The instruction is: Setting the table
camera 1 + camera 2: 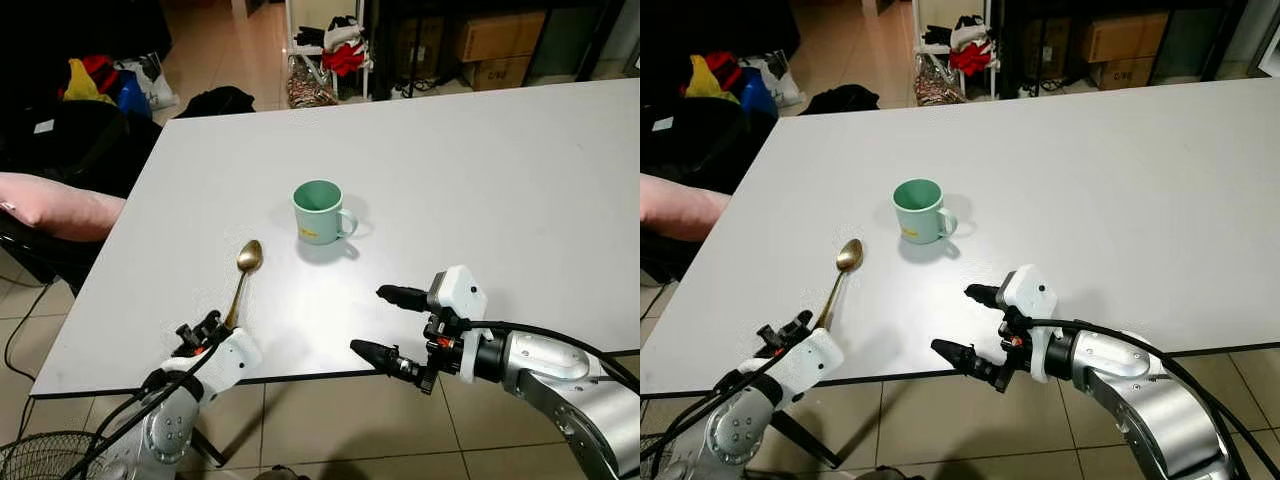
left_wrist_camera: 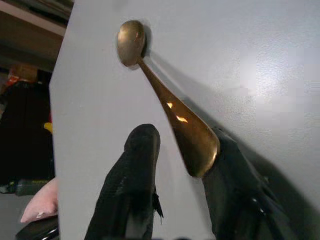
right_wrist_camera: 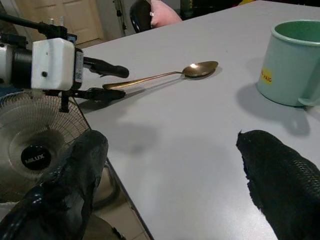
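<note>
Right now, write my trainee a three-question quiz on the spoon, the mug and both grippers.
1. True or false: the mug lies on its side.
2. Which gripper is at the spoon's handle end? A) left gripper B) right gripper
3. Fill in: the spoon lies on the ___, to the robot's left of the mug.

Key: 1. False, it stands upright. 2. A; its open fingers flank the handle tip. The right gripper is open over the table's near edge. 3. table.

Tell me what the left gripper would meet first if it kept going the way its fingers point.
The left gripper is open around the spoon's handle end, so it would slide along the handle toward the bowl. Beyond that, bare table, as far as shown.
</note>
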You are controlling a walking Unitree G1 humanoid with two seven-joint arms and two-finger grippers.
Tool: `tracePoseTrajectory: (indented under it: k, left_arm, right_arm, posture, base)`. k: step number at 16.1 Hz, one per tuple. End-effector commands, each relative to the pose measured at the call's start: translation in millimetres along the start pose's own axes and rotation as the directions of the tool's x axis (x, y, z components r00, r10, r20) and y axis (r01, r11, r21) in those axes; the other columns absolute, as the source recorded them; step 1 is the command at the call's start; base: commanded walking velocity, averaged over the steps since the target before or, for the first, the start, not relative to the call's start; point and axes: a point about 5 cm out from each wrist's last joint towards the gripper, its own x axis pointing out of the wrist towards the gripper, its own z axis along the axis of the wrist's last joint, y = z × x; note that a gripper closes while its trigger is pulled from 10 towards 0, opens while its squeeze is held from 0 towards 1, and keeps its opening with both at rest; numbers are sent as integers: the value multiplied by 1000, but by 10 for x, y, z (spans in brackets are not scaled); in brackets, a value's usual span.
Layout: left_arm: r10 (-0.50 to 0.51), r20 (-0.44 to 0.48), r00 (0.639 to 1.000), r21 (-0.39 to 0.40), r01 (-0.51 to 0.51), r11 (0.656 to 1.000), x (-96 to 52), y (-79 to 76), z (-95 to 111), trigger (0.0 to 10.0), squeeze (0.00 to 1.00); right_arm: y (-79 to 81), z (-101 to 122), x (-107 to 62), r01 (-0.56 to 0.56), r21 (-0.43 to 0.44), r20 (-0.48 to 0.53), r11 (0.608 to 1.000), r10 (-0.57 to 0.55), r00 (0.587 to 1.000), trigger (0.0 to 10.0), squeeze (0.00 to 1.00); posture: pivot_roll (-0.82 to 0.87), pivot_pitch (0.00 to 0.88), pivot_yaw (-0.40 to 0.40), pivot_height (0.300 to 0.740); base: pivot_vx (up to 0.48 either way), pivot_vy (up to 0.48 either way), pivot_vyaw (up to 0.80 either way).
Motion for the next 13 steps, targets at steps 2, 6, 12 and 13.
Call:
tracePoseTrajectory:
  k: [2, 6, 12, 13]
  left_arm:
    - [-70, 6, 998, -46, 70, 996, -44, -70, 1, 10000, 1000]
    - [-198, 42, 979, -185, 202, 962, -107, -72, 119, 10000, 1000]
    - [-260, 83, 962, -277, 273, 921, -135, 95, 141, 10000, 1000]
    - [-248, 73, 966, -274, 259, 926, -150, 141, 118, 10000, 1000]
  right_arm:
    - [-18, -6, 3, -3, -20, -12, 1000, 3, 1000, 10000, 0]
    - [-58, 16, 6, 11, -43, -18, 999, -12, 1000, 10000, 0]
    - [-63, 15, -2, -21, -56, -32, 998, 19, 999, 10000, 0]
    - [-68, 16, -1, -20, -56, -31, 998, 18, 999, 10000, 0]
  posture:
    - [-10, 0, 109, 740]
    - [-11, 0, 114, 740]
    - [3, 0, 117, 740]
    - [3, 0, 117, 740]
  base:
    - [0, 0, 0]
    - [0, 0, 0]
    - [0, 0, 0]
    - [0, 0, 0]
